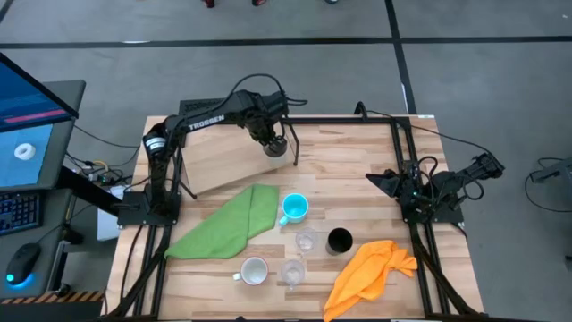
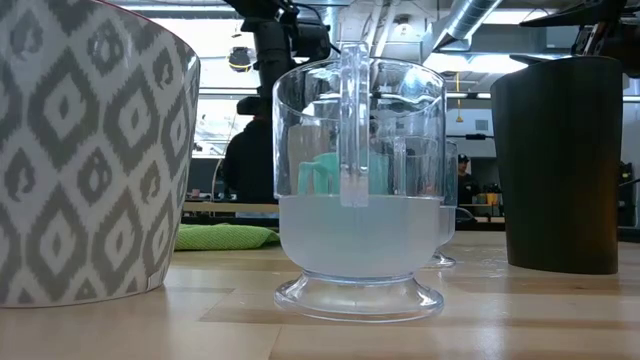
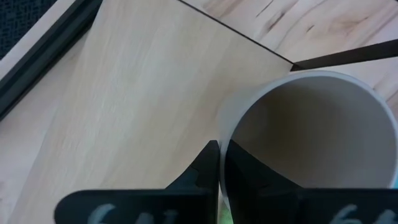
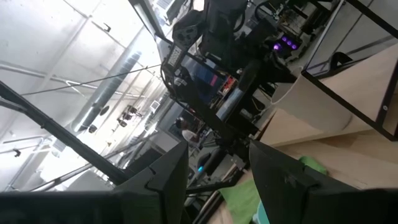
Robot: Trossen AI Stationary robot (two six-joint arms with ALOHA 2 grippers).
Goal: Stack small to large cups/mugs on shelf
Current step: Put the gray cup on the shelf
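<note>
My left gripper point(image 1: 271, 143) reaches down over the front right corner of the shelf point(image 1: 228, 165), shut on a grey-beige cup point(image 1: 275, 148) that stands upright with its mouth up. The other cups/mugs stand on the table near the front: a blue mug point(image 1: 295, 207), a black cup point(image 1: 339, 240), two clear glasses point(image 1: 306, 239) point(image 1: 292, 271) and a white mug point(image 1: 255, 270). My right gripper point(image 1: 382, 179) waits open at the table's right side, touching nothing. My left gripper pinches the grey-beige cup's rim point(image 3: 227, 127), one finger inside the cup and one outside on its wall. The fingers come from above, pointing steeply down. The cup stays upright over the shelf board point(image 3: 124, 93); its base is hidden, so whether it rests there cannot be told.
A green cloth point(image 1: 228, 224) lies in front of the shelf, and an orange cloth point(image 1: 368, 273) lies at the front right. The shelf's black wire frame point(image 3: 43, 56) runs along its edge. In the low view, a patterned mug point(image 2: 80, 150) and a clear glass point(image 2: 360, 190) stand close.
</note>
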